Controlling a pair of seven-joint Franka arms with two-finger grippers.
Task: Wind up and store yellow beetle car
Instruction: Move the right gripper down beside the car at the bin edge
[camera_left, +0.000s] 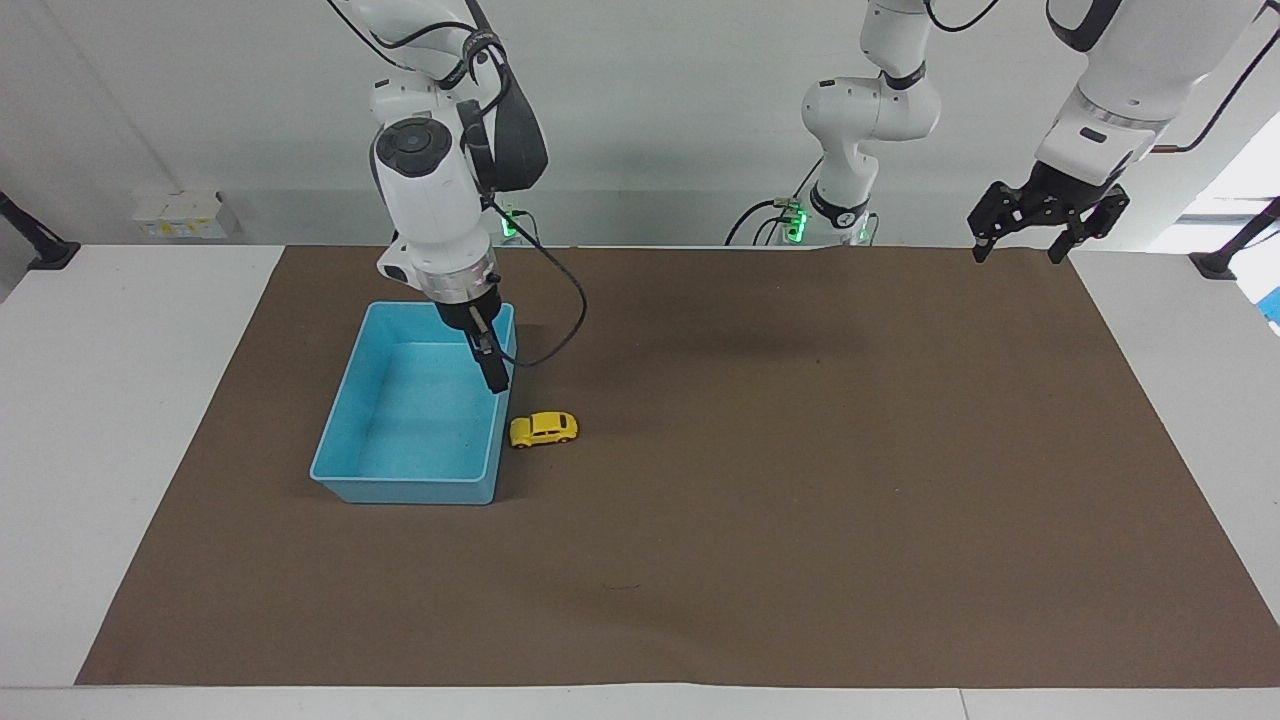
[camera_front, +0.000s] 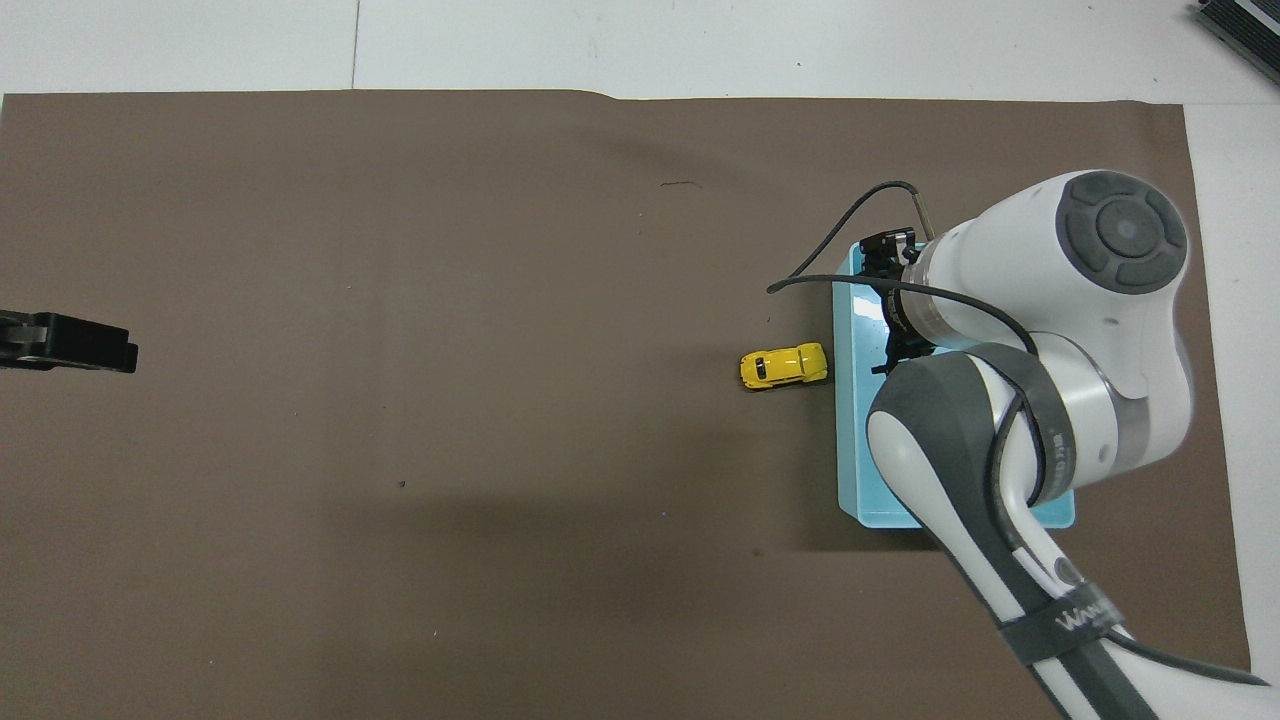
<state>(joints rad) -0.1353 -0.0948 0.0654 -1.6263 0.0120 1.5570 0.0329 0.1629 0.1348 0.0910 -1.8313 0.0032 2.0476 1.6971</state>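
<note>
Yellow beetle car (camera_left: 544, 429) sits on its wheels on the brown mat (camera_left: 800, 480), just beside the blue bin (camera_left: 345, 420) on the side toward my left arm's end of the table. I can't tell if it touches the bin wall. Its long axis runs across the table, arm end to arm end, roughly square to that bin wall. In the overhead view one end of the yellow beetle car (camera_front: 784, 367) points at the blue bin (camera_front: 850, 470).

My right gripper (camera_left: 492, 370) hangs over the bin's wall on the car side, pointing down. From it the car lies out from the bin toward the left arm's end and a bit nearer to me, and lower. Jaws here read fully apart, w/ nothing in them. They're seen edge-on in the facing view, so the gap itself isn't plain. In the overhead view my own wrist hides most of the right gripper (camera_front: 892, 300).

My left gripper (camera_left: 1035, 215) waits up at its own end, well apart from the car. Its jaws are wide apart and empty.

So the right arm is far nearer. My guess for the next move: short shift off the bin, then down. Jaws should straddle the car's narrow width, i.e. close across its long axis.
</note>
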